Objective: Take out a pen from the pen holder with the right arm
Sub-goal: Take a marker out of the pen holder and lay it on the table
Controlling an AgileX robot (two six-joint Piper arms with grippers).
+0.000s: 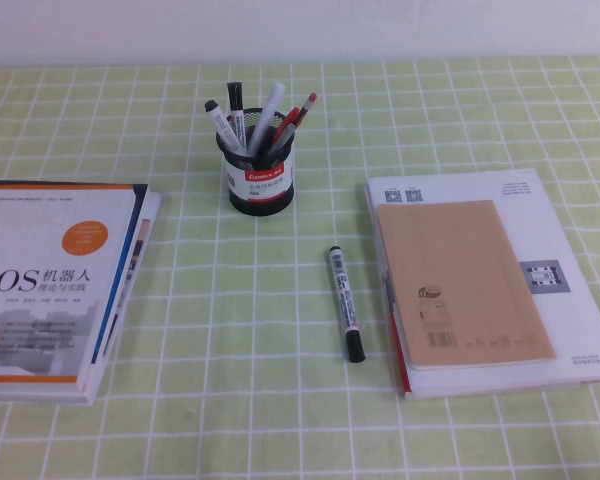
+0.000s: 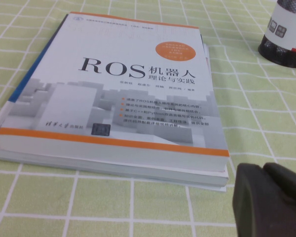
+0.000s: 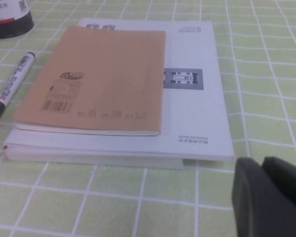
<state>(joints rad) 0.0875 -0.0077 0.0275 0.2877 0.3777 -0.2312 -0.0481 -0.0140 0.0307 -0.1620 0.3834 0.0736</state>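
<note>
From the high view, a black mesh pen holder [image 1: 260,176] with a red-and-white label stands upright at about 12 o'clock from the middle of the green-checked worktop [image 1: 280,400]. It holds a bunch of pens [image 1: 268,112] that fan out above its rim: black-capped markers, a pale-barrelled one and a couple of red ones. One single marker [image 1: 347,303] lies flat on the cloth at about 5 o'clock from the holder and well apart from it, with its black cap pointing toward 6 o'clock. At 9 o'clock an ROS textbook [image 1: 50,290] lies on a second book [image 1: 148,225] whose edge shows along its side. At 3 o'clock a tan notebook [image 1: 460,285] rests on a larger white book [image 1: 552,225], just beside the loose marker. In the left wrist view the left tool [image 2: 264,177] hangs low over the cloth, just off the near corner of the ROS textbook. I cannot tell whether it is wide or narrow. The base of the pen holder shows beyond the book's far corner. In the right wrist view the right tool [image 3: 264,170] hangs low over the cloth, just off the near corner of the white book. It is drawn fully narrow with nothing in it. The loose marker lies alongside the notebook stack, and the holder's base stands beyond it.
</note>
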